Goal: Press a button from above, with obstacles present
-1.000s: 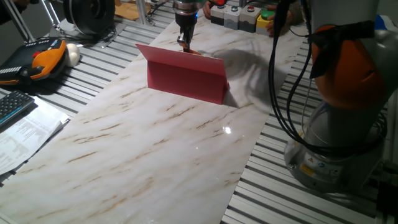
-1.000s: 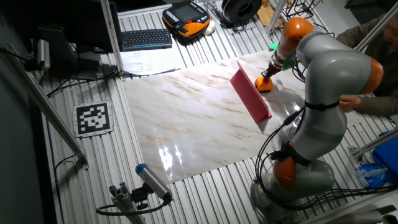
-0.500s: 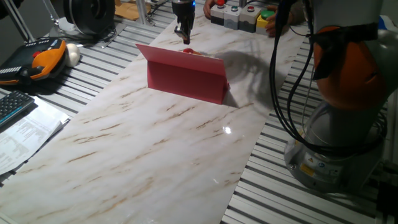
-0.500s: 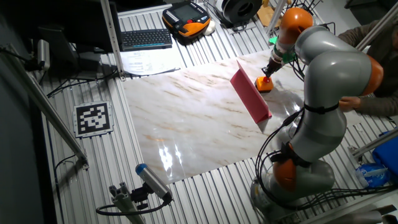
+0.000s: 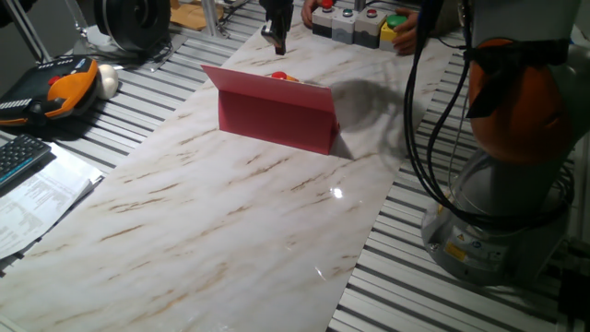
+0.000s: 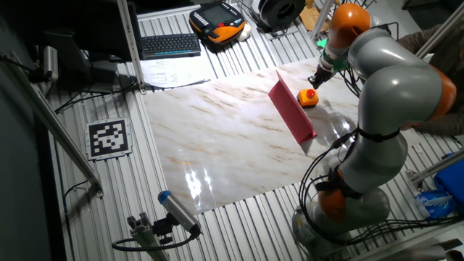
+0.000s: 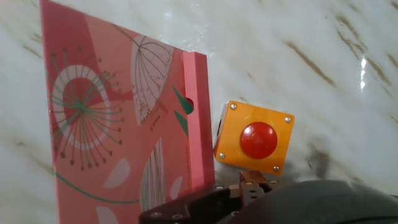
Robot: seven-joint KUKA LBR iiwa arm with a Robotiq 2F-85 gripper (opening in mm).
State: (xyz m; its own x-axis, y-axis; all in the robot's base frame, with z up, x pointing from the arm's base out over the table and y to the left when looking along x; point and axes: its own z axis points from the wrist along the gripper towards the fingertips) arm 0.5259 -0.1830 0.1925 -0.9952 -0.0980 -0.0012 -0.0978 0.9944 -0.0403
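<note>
- The gripper (image 5: 276, 37) hung above the marble table (image 5: 230, 203), well clear of the button (image 7: 259, 139); nothing touched the cap
- Whether the press was already made or was yet to come could not be read from these views; by my judgement, a descent straight down onto the cap would be the move left if it was not
- The fingers were pressed together, though the hand view showed only dark parts at its lower edge
- The button sat on the table in its orange box (image 6: 309, 97), just beside the far face of the red panel (image 5: 277, 109), near the middle of its length
- That panel stood upright between the button and the open stretch of table, so it blocked a low sideways approach; from above the way looked free
- Around: a row of other button boxes (image 5: 355, 20) at the table's far edge, a handheld controller (image 5: 64, 85) and a keyboard (image 6: 170, 45) off the table
</note>
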